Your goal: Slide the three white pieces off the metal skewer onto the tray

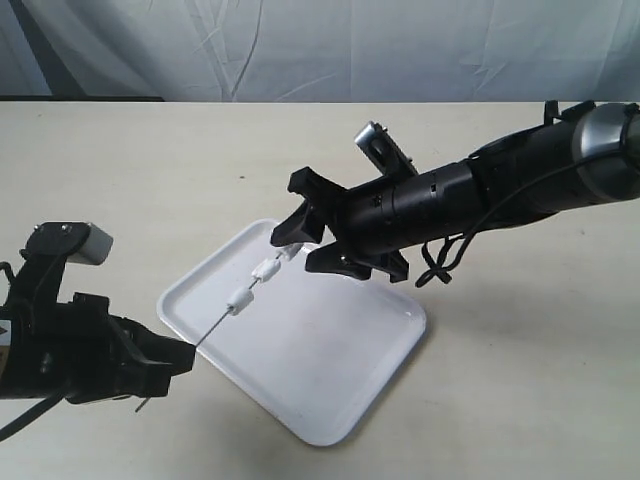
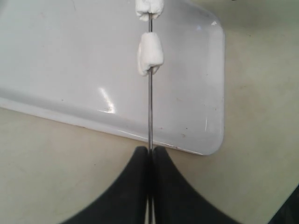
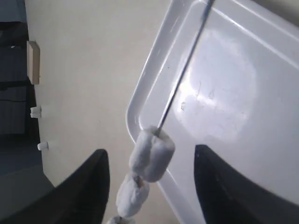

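The thin metal skewer (image 1: 213,327) slants up from my left gripper (image 1: 186,352), which is shut on its lower end, out over the white tray (image 1: 330,380). Three white pieces sit on its upper half: one lower (image 1: 240,297), one above it (image 1: 265,268), and the top one (image 1: 288,253). My right gripper (image 1: 296,250) is open around that top end. In the left wrist view the skewer (image 2: 150,107) runs out of the shut gripper (image 2: 150,150) to a piece (image 2: 150,53). The right wrist view shows the pieces (image 3: 152,154) between the spread fingers (image 3: 93,186), none touching them.
The tray (image 3: 233,93) lies on a beige tabletop (image 1: 150,170) with a white cloth backdrop behind. A small beige block (image 3: 32,60) and small white bits (image 3: 35,112) lie near the table's edge in the right wrist view.
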Controlling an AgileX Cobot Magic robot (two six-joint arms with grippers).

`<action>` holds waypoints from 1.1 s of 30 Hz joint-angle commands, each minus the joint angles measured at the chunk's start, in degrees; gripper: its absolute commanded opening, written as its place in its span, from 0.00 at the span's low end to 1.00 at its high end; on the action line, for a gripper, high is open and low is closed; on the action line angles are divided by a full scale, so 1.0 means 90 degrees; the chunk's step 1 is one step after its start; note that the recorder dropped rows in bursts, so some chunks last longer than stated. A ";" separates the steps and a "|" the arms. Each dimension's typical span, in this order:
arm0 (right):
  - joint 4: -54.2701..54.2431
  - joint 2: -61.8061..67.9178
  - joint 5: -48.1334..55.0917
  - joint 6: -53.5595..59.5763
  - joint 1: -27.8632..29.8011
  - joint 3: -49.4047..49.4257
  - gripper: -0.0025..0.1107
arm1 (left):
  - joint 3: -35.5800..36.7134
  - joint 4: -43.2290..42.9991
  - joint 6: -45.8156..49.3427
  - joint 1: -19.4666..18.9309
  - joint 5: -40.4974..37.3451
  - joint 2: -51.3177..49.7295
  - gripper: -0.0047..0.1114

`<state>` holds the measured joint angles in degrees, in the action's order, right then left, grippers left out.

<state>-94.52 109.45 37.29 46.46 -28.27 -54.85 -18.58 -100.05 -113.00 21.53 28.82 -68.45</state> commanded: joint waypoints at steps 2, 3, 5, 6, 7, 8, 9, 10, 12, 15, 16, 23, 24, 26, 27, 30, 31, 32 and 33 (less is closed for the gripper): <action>-0.0481 0.0006 0.0101 0.0473 0.0012 -0.0031 0.34 | 0.0040 0.0011 -0.0035 0.0035 0.0083 0.0045 0.04; -0.0481 0.0006 0.0101 0.0473 0.0012 -0.0031 0.31 | 0.0040 0.0011 -0.0035 0.0035 0.0083 0.0045 0.04; -0.0481 0.0006 0.0101 0.0473 0.0012 -0.0031 0.31 | 0.0040 0.0011 -0.0035 0.0035 0.0059 0.0045 0.04; -0.0481 0.0006 0.0101 0.0473 0.0012 -0.0031 0.31 | 0.0040 0.0011 -0.0035 0.0035 0.0059 0.0045 0.04; -0.0481 0.0006 0.0101 0.0473 0.0012 -0.0031 0.31 | 0.0040 0.0011 -0.0035 0.0035 0.0059 0.0045 0.04; -0.0481 0.0006 0.0101 0.0473 0.0012 -0.0031 0.31 | 0.0040 0.0011 -0.0035 0.0035 0.0059 0.0045 0.04; -0.0481 0.0006 0.0101 0.0473 0.0012 -0.0031 0.31 | 0.0040 0.0011 -0.0035 0.0035 0.0059 0.0045 0.04; -0.0481 0.0006 0.0101 0.0473 0.0012 -0.0031 0.31 | 0.0040 0.0011 -0.0035 0.0035 0.0059 0.0045 0.04; -0.0495 0.0006 0.0101 0.0473 0.0012 -0.0031 0.31 | 0.0040 0.0011 -0.0035 0.0035 0.0059 0.0045 0.04; -0.0496 0.0006 0.0101 0.0473 0.0012 -0.0031 0.31 | 0.0040 0.0011 -0.0035 0.0035 0.0061 0.0045 0.04; -0.0496 0.0006 0.0101 0.0473 0.0012 -0.0031 0.31 | 0.0040 0.0011 -0.0035 0.0035 0.0061 0.0045 0.04; -0.0496 0.0006 0.0101 0.0473 0.0012 -0.0031 0.31 | 0.0040 0.0059 0.0137 0.0035 0.0270 0.0045 0.04; -0.0496 0.0006 0.0101 0.0473 0.0012 -0.0031 0.31 | 0.0040 0.0074 0.0137 0.0035 0.0270 0.0045 0.04; -0.0446 0.0006 0.0118 0.0473 0.0012 -0.0031 0.31 | 0.0026 0.0060 0.0137 0.0035 0.0197 0.0045 0.04; -0.0417 0.0006 0.0131 0.0473 0.0012 -0.0031 0.31 | 0.0026 0.0050 0.0137 0.0035 0.0140 0.0045 0.04; -0.0375 0.0006 0.0169 0.0473 0.0012 -0.0031 0.31 | 0.0026 0.0050 0.0137 0.0035 0.0097 0.0045 0.04; -0.0375 0.0006 0.0210 0.0473 0.0012 -0.0031 0.31 | 0.0026 0.0050 0.0137 0.0035 0.0069 0.0045 0.04; -0.0375 0.0006 0.0232 0.0473 0.0012 -0.0031 0.31 | 0.0026 0.0050 0.0137 0.0035 0.0056 0.0045 0.04; -0.0375 0.0006 0.0265 0.0473 0.0012 -0.0031 0.30 | 0.0026 0.0050 0.0137 0.0035 0.0023 0.0045 0.04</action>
<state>-98.09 109.48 38.23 50.11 -28.26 -54.85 -18.58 -99.93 -112.06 21.53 30.09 -68.45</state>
